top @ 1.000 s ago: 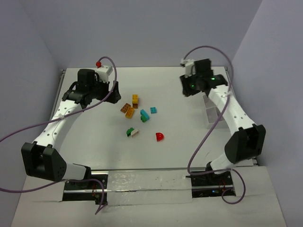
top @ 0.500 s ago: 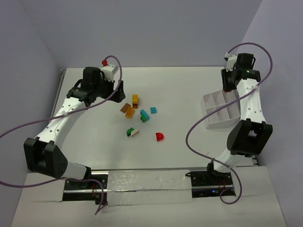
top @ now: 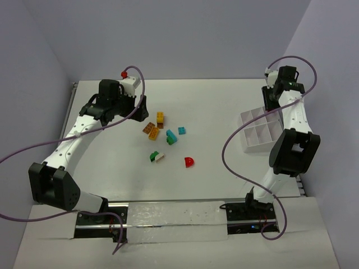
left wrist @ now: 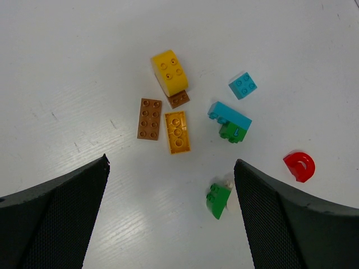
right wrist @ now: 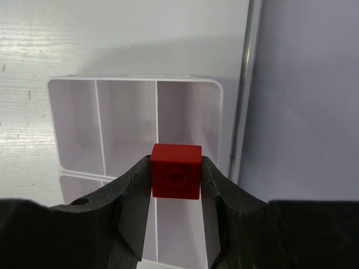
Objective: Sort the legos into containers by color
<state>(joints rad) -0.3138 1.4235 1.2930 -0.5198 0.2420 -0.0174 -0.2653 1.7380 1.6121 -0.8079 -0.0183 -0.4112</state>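
Note:
My right gripper point(right wrist: 175, 193) is shut on a small red brick point(right wrist: 175, 171) and holds it above the white six-compartment tray point(right wrist: 134, 83), over the divider by its right-hand compartments. The tray point(top: 247, 147) sits at the table's right edge; its visible compartments look empty. My left gripper point(left wrist: 171, 162) is open and empty above the loose legos: a yellow brick point(left wrist: 170, 72), a brown plate point(left wrist: 149, 119), an orange plate point(left wrist: 177, 131), a small teal brick point(left wrist: 243, 85), a teal brick on a green one point(left wrist: 229, 116), a green slope point(left wrist: 217, 197) touching a white piece, and a red half-round point(left wrist: 299, 166).
The table's right edge rail point(right wrist: 247, 84) and the purple wall point(right wrist: 303, 112) run close beside the tray. Purple cables point(top: 235, 151) loop off both arms. The lego pile point(top: 162, 134) lies mid-table, right of the left gripper point(top: 140, 106).
My right arm has swung from mid-table to the far right and now hangs over the tray with the red brick. My left gripper shifted slightly toward the pile.

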